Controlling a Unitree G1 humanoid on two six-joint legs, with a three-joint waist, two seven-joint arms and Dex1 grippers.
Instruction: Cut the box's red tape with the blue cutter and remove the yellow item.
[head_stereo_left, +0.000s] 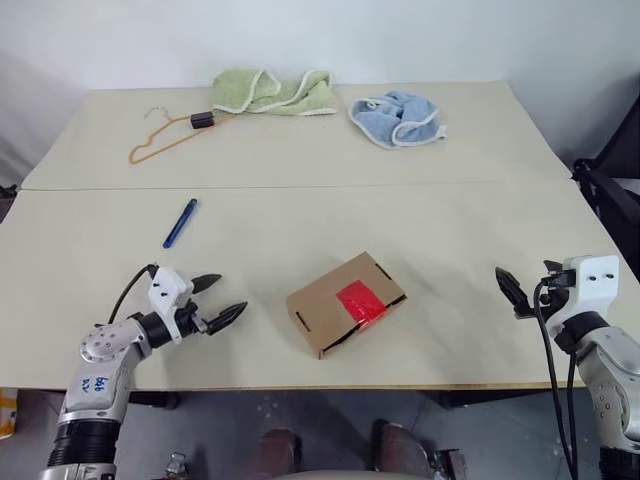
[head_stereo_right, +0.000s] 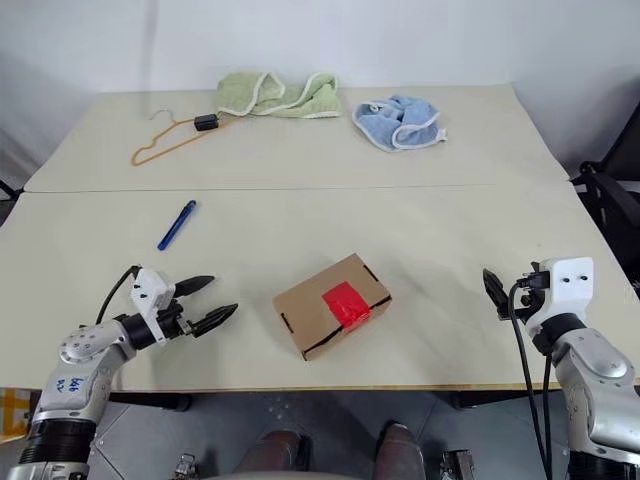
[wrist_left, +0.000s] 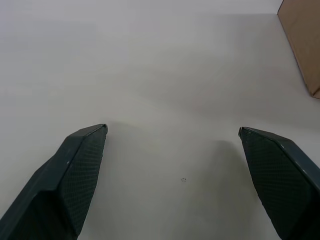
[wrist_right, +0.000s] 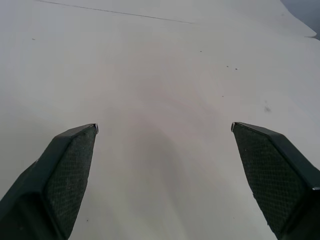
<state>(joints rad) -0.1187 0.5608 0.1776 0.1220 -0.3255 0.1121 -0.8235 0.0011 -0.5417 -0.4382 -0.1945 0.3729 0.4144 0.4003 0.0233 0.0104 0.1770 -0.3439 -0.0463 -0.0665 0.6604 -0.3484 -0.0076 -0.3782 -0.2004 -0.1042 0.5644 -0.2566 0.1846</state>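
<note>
Both two-fingered black grippers, left (head_stereo_left: 218, 298) and right (head_stereo_left: 512, 291), hover spread wide and empty. Between them lies the closed brown cardboard box (head_stereo_left: 345, 303), red tape patch (head_stereo_left: 360, 303) intact. The slim blue cutter (head_stereo_left: 180, 222) lies farther back on the beige table (head_stereo_left: 300, 215).

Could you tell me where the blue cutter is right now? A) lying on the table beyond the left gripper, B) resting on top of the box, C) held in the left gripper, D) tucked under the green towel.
A: the blue cutter lies alone on the table, beyond the open, empty left gripper and apart from the box.
</note>
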